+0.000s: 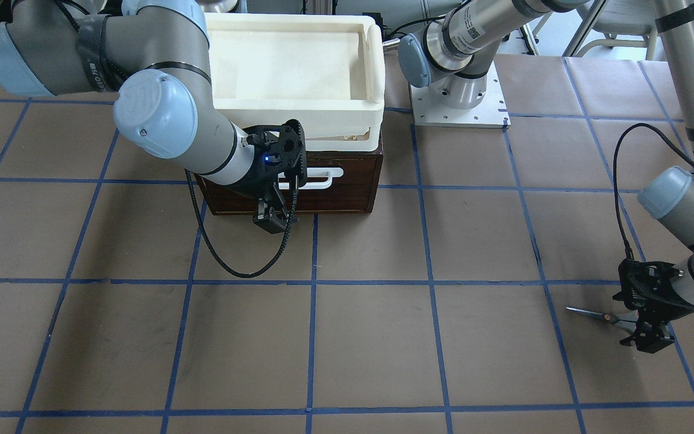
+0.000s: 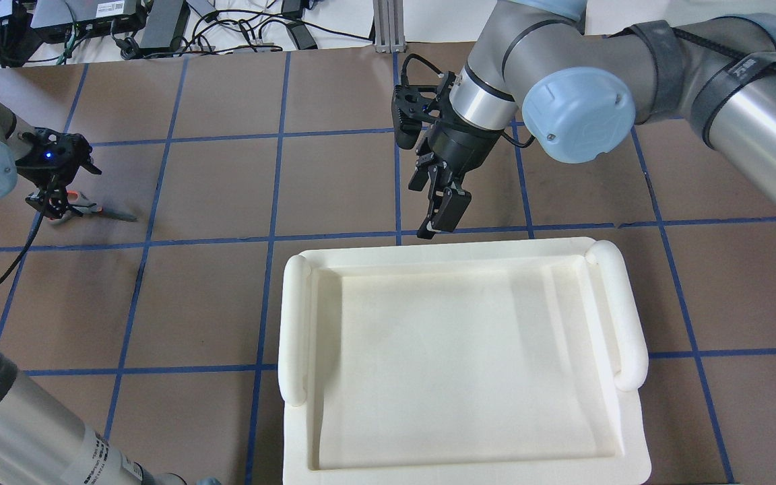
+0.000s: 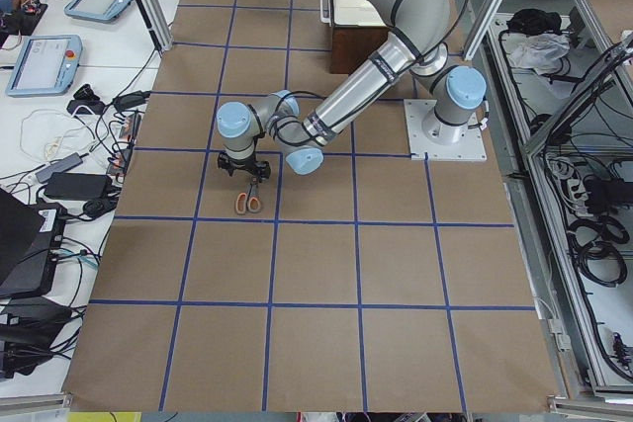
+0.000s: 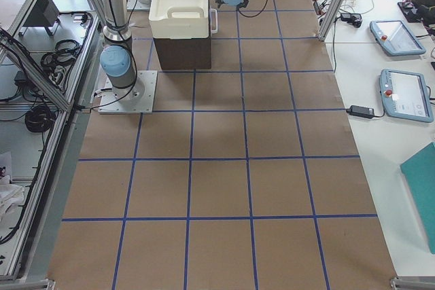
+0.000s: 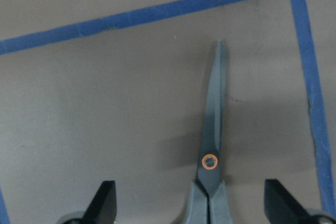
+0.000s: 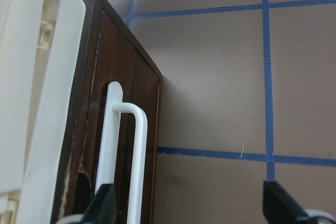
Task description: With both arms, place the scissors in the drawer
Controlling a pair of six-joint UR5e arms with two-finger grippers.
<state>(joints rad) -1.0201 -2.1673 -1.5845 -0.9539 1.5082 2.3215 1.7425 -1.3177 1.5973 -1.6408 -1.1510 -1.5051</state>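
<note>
Scissors (image 1: 594,313) on brown paper-covered table (image 1: 371,343), blue tape grid (image 1: 383,281)

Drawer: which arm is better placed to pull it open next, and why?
Right: the right gripper is open at the drawer's white handle; the left gripper is far off, over the scissors.

I see brown table (image 1: 371,337), blue tape grid (image 1: 431,281). On it: scissors (image 1: 588,313) lying flat, drawer (image 1: 335,196) well apart, white base plate (image 1: 484,110).

The right arm (image 1: 142,42) and left arm (image 1: 678,60) are silver-grey tubes with light-blue joint caps (image 1: 154,114). Each carries a black end effector (image 1: 270,222) and a looping black cable (image 1: 241,276).
</note>
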